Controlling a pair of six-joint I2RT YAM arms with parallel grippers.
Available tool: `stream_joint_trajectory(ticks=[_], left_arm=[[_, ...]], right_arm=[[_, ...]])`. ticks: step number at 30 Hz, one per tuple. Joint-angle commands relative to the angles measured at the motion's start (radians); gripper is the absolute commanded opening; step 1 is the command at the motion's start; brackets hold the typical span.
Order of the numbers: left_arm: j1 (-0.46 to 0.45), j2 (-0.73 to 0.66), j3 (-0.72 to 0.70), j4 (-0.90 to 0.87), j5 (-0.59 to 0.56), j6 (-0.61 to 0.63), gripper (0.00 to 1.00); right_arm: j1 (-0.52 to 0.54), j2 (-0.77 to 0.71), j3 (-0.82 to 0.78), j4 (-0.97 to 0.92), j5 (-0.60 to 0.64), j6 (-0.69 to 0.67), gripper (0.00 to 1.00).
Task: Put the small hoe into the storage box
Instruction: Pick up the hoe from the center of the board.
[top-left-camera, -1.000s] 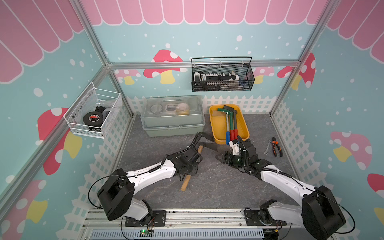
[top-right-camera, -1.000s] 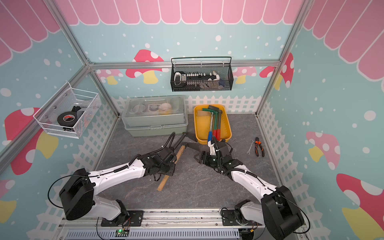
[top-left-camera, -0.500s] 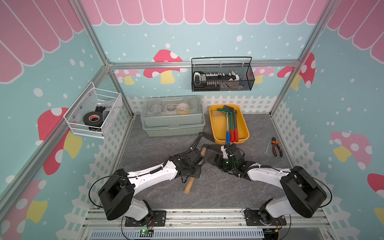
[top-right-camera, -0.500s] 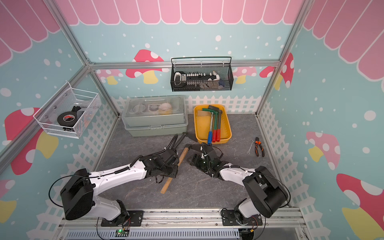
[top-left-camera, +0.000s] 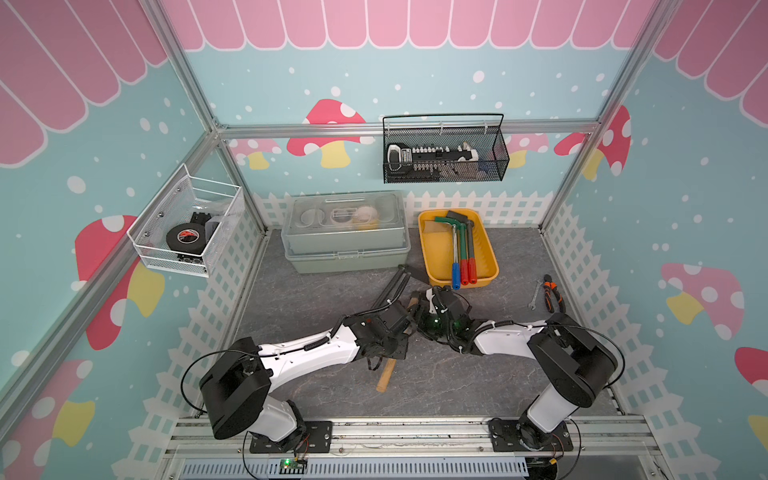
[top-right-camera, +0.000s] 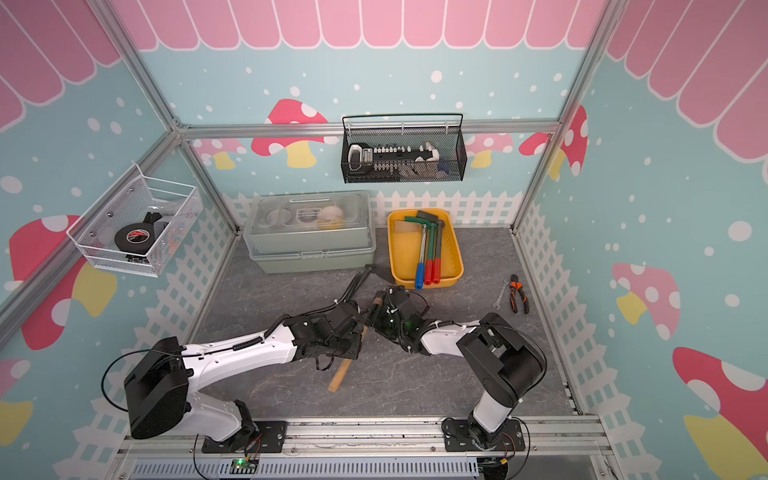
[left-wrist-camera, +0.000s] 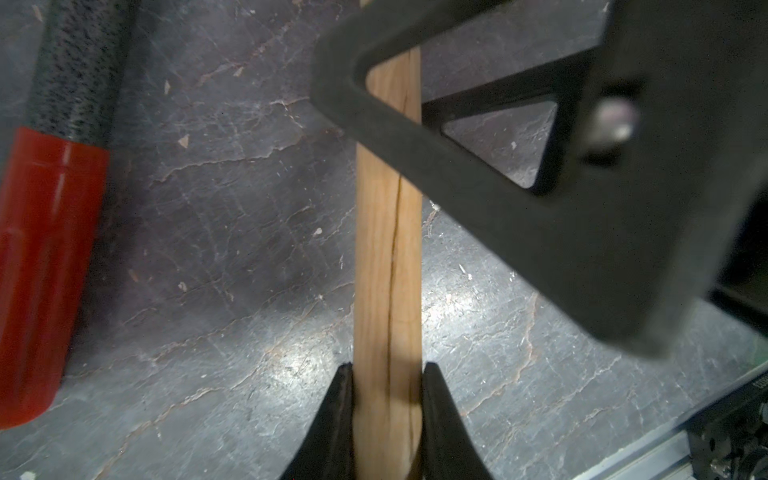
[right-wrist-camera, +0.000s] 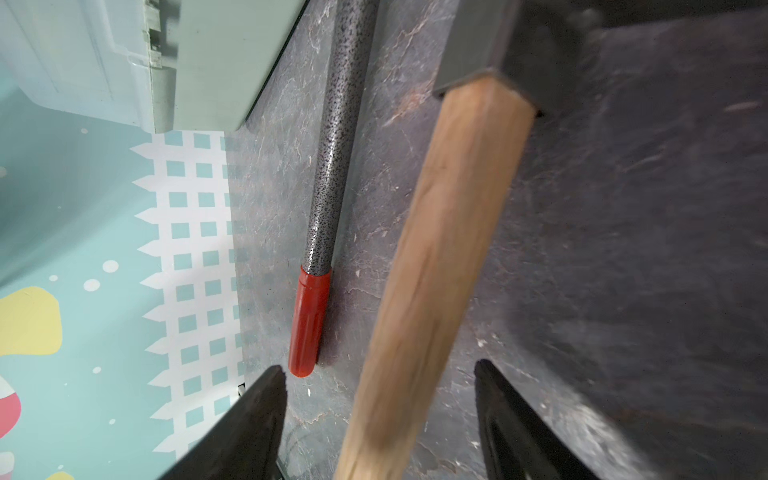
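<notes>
- small hoe (top-left-camera: 385, 375): a pale wooden handle (left-wrist-camera: 388, 249) with a dark crack along its length, set into a dark grey metal head (right-wrist-camera: 469, 45). It lies slantwise over the grey tabletop (top-left-camera: 316, 299), between the two arms.
- left claw (left-wrist-camera: 388, 374): closed on the handle, both tips pressed against the wood.
- right claw (right-wrist-camera: 380, 370): open, its tips astride the handle with a gap on either side.
- storage box (top-left-camera: 434, 249): a shallow yellow tray near the hoe's head. The hoe is outside it, and it holds long tools (top-left-camera: 462, 253) with coloured grips.
</notes>
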Motion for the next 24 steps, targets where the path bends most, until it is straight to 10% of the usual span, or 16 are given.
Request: stream_joint_trajectory(ticks=[1, 24], left_arm=[[-0.012, 0.011, 0.005, 0.048, 0.008, -0.026, 0.00], [-0.031, -0.056, -0.064, 0.109, 0.016, -0.102, 0.00]], right_arm=[[0.020, 0.027, 0.025, 0.047, 0.019, 0.044, 0.64], [0.045, -0.021, 0.026, 0.007, 0.051, 0.019, 0.14]])
